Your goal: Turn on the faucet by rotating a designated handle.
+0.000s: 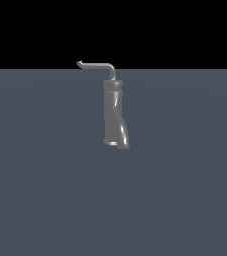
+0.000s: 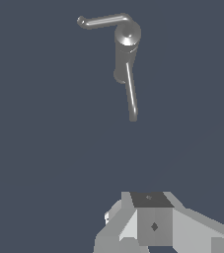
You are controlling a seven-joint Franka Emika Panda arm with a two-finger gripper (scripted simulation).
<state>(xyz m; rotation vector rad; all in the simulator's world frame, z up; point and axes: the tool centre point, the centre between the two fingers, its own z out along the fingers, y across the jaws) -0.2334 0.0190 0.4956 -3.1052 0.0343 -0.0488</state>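
Nearest the wrist camera sits the gripper [image 2: 150,222], seen only as a blocky pale-grey housing with a dark top face; its fingertips are not clearly shown, so whether the jaws are spread or pressed together cannot be told, and nothing is visibly held. Ahead of the gripper and well apart from it stands the faucet [image 2: 125,52], viewed from steeply above so that its rounded top cap shows brightest and its body foreshortens beneath. Two slim rods show at the faucet in this view: one leaves the top and runs sideways away from the body, ending in a small hooked tip, which is the handle [image 2: 103,21]; the other runs from the body back toward the gripper, and what it is cannot be told for certain. In the exterior view the faucet [image 1: 115,114] stands upright on the flat grey-blue floor [image 1: 45,190], its long axis vertical, the tube slightly twisted and flaring at the base, with a darker collar at the top. The handle [image 1: 99,65] rises from that collar, bends, and then lies roughly horizontal, pointing toward the exterior view's left with its hooked tip curling slightly upward. The arm does not appear in the exterior view.
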